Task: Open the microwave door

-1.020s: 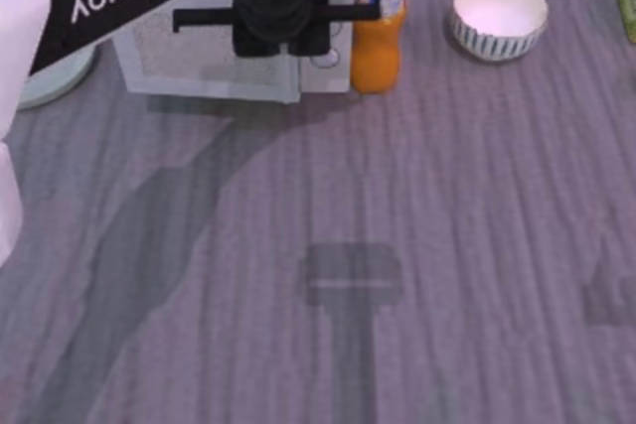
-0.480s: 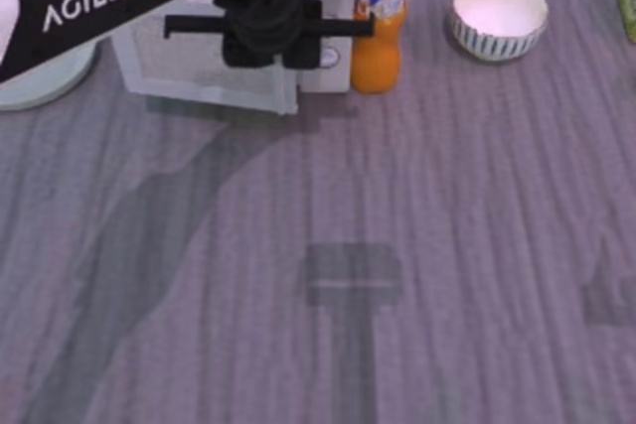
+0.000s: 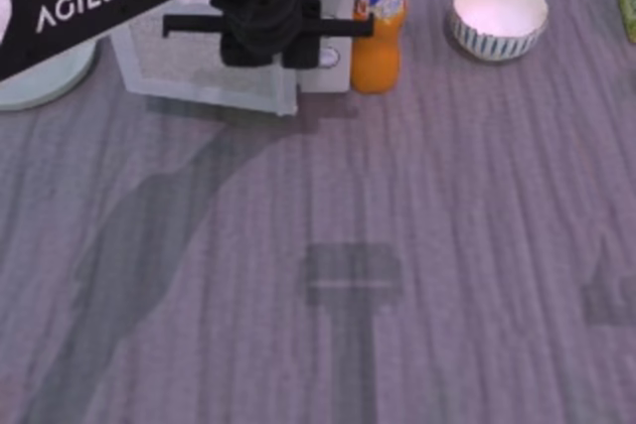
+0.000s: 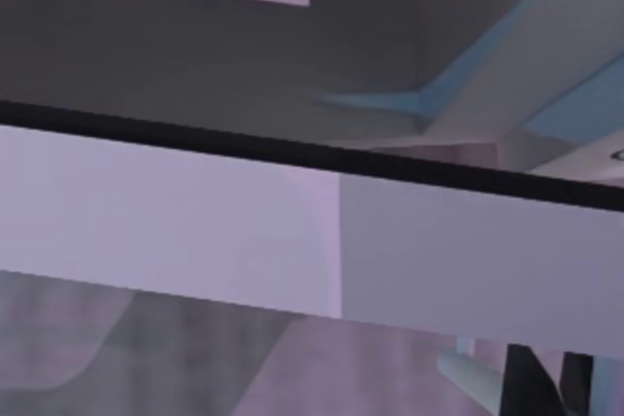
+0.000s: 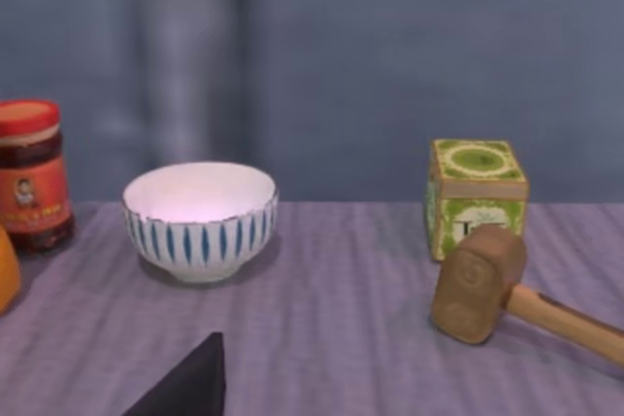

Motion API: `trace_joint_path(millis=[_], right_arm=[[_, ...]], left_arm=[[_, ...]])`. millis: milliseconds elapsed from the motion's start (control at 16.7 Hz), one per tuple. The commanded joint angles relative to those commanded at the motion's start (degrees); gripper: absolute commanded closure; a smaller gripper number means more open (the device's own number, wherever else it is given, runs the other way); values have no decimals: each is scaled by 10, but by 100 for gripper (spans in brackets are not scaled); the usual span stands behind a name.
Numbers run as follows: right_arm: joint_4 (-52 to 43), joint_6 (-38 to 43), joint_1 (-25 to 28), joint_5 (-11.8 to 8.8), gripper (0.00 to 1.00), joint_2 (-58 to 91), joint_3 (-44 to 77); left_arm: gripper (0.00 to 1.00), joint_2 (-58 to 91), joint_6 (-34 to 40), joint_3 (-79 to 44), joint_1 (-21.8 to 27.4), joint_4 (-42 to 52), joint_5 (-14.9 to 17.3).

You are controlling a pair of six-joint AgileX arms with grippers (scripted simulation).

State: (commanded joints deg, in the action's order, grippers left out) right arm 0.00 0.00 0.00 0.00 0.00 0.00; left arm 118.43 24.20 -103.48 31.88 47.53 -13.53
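Left end effector [image 3: 266, 32] over microwave door [image 3: 199, 71] front edge; finger state unclear; door slightly ajar.

The worktop [image 3: 447, 245] is seen from overhead, looking down at a slant, its far edge along the top of the frame. The left wrist view is pressed very close to the microwave [image 4: 292, 231], whose white surfaces fill it. The right wrist view is set low, facing the far right corner; the bowl [image 5: 200, 219] is shared with the top view.
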Motion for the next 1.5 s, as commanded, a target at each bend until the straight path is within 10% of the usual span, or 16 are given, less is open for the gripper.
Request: trace_joint_path(millis=[1500], right_arm=[[0, 0, 0, 0, 0, 0, 0]], left_arm=[[100, -32, -40, 57, -4, -23, 21]])
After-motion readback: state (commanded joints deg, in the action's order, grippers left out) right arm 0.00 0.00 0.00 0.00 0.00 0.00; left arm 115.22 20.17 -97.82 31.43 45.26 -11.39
